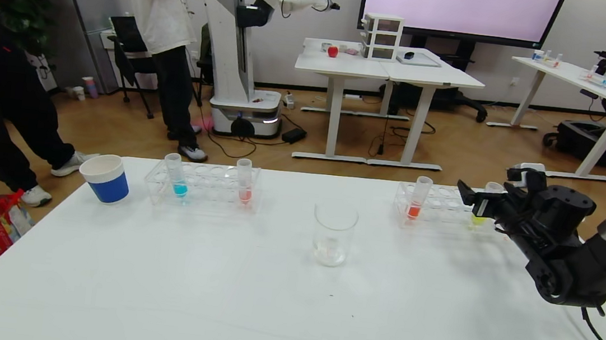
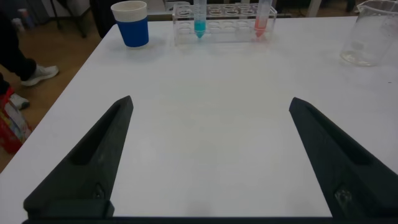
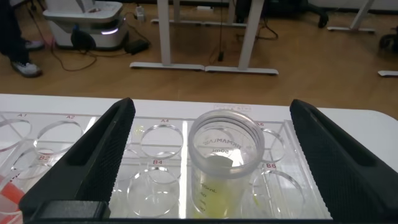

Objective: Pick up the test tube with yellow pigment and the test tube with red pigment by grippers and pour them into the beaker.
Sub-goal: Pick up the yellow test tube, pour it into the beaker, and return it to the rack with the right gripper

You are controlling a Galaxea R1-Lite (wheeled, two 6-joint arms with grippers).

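The black two-fingered right claw (image 3: 211, 162) stands spread, one finger on either side of the slim clear tube of yellow-green liquid (image 3: 225, 163), which sits upright in its clear plastic rack (image 3: 74, 149). Off to that claw's left, the wide clear glass beaker (image 1: 334, 234) rests on the white counter (image 1: 244, 299). The left claw (image 2: 208, 155) hovers spread over bare counter, and the slim clear tube of pale pinkish-red liquid (image 2: 262, 18) stands in the far rack beyond it.

The beaker (image 1: 333, 242) stands on the table (image 1: 244, 299). Behind it to the left — a rack (image 1: 203, 185) with two tubes, a paper cup (image 1: 105, 177) further left. Behind it to the right — a second rack (image 1: 437, 205) holding the test tube with yellow pigment (image 1: 481, 211) at its right end, between the right gripper (image 1: 474, 198) fingers.
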